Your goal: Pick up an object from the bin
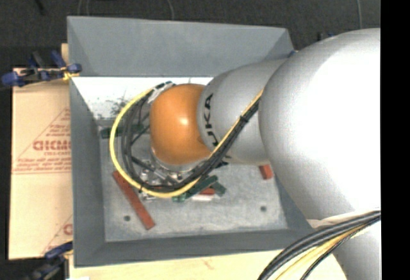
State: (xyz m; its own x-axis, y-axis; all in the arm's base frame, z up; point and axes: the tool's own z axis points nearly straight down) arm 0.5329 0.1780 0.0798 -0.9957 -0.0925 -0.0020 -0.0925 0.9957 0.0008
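Gripper [159,179] low in the bin [179,48], tucked right under the orange wrist cover [176,123]. Only a bit of grey metal shows beneath the cover's lower edge. Open or clenched: cannot tell from where I stand, and nothing shows in its grasp.

Yellow cable [115,134] loops wide round the cover's left side and sweeps under it, with black cables [131,138] bundled inside the loop.

Reddish-brown bar [133,200] lies flat on the bin floor below and left of the cover, slanting down to the right. Its upper end is close by the cable loop. Green piece [216,188] sits below and right of the cover, touching a white-and-red piece [204,195] just under it. These three are nearest the gripper, though I cannot tell which it is set over.

Small orange-red block [265,172] lies well to the right of the cover, by the silver arm [307,125].
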